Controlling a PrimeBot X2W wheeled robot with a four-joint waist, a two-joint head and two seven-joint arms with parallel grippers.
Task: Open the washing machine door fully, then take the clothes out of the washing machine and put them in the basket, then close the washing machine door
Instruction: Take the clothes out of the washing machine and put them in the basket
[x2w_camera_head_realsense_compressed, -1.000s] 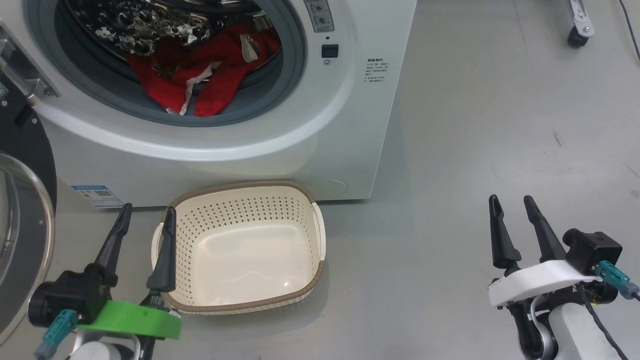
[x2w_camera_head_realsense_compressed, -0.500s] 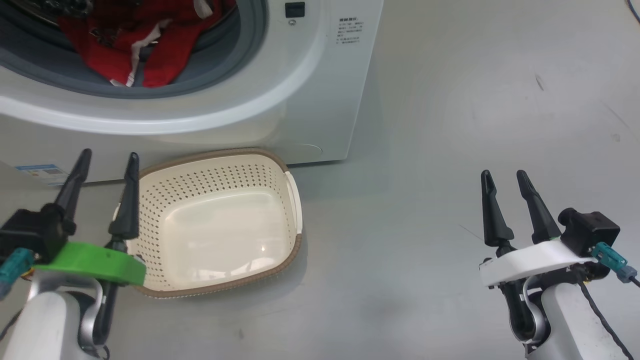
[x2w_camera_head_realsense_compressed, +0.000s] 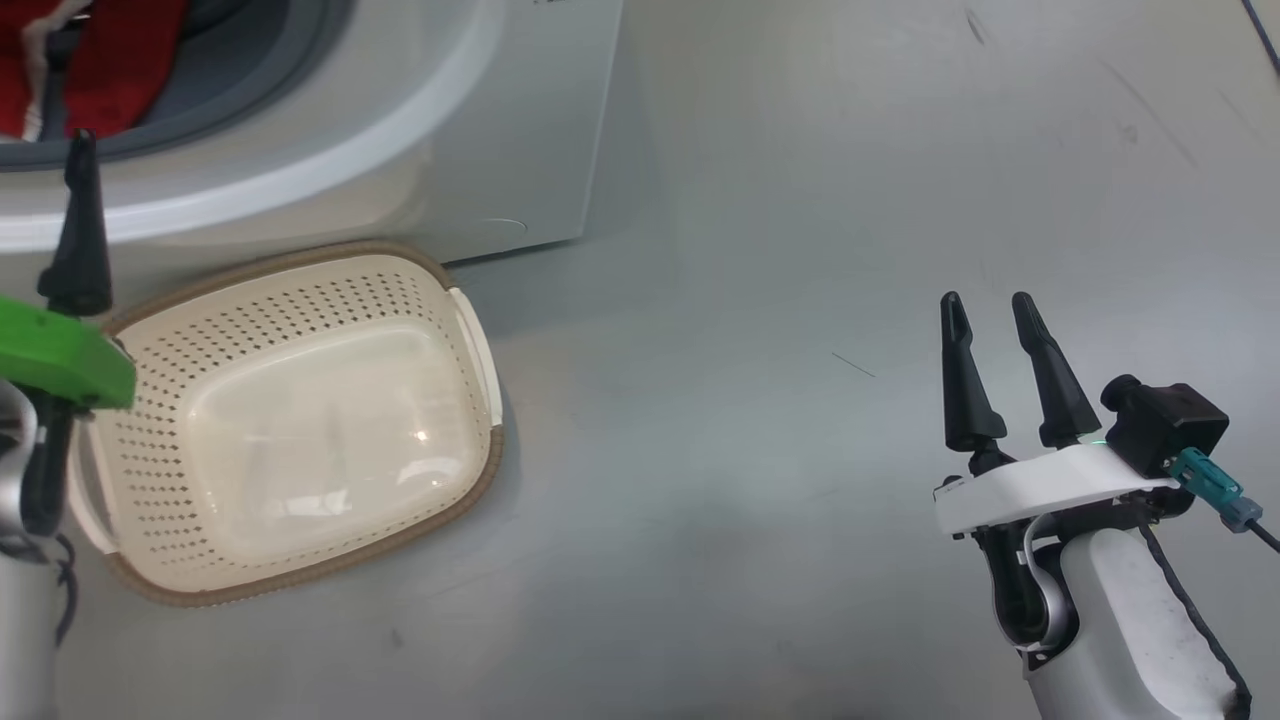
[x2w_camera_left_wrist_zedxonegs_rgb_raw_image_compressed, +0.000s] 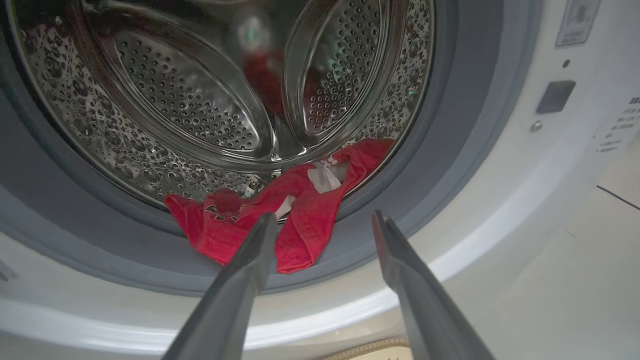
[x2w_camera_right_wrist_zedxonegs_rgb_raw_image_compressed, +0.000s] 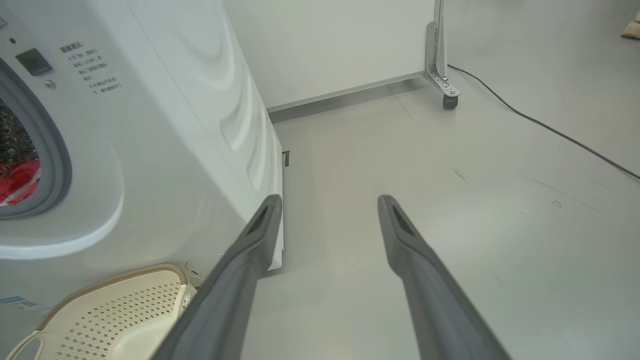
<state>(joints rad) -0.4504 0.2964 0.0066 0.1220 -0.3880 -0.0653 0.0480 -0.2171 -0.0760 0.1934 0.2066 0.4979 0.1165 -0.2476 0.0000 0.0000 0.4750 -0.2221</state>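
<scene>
Clothes (x2w_camera_left_wrist_zedxonegs_rgb_raw_image_compressed: 280, 225) at the middle of the left wrist view: red with white trim, bunched on the low lip of the steel drum (x2w_camera_left_wrist_zedxonegs_rgb_raw_image_compressed: 200, 115) and spilling out over the grey gasket (x2w_camera_left_wrist_zedxonegs_rgb_raw_image_compressed: 450, 125). Not yet out of the washer (x2w_camera_left_wrist_zedxonegs_rgb_raw_image_compressed: 505, 200), its round mouth uncovered.

Just below, left gripper (x2w_camera_left_wrist_zedxonegs_rgb_raw_image_compressed: 324, 215) rising from the bottom edge, pointed at the drum mouth. Jaws spread wide, gripping nothing. One finger's tip overlapping the red cloth in that view; cannot tell whether touching it.

Basket (x2w_camera_head_realsense_compressed: 250, 300) at the left of the head view, on the floor (x2w_camera_head_realsense_compressed: 750, 450) just in front of the washer's base: cream, perforated, brown-rimmed, its pale bottom bare. At the left edge there, one dark finger of the left gripper above a green mount, beside the basket's upper left corner.

Right gripper (x2w_camera_head_realsense_compressed: 986, 298) at the lower right of the head view, over bare floor, well apart from basket and washer. Jaws wide apart, holding nothing.

In the right wrist view, washer's corner at left, basket at lower left, a black cable (x2w_camera_right_wrist_zedxonegs_rgb_raw_image_compressed: 550, 130) across the floor at upper right, a castered metal leg (x2w_camera_right_wrist_zedxonegs_rgb_raw_image_compressed: 442, 80) at top.
</scene>
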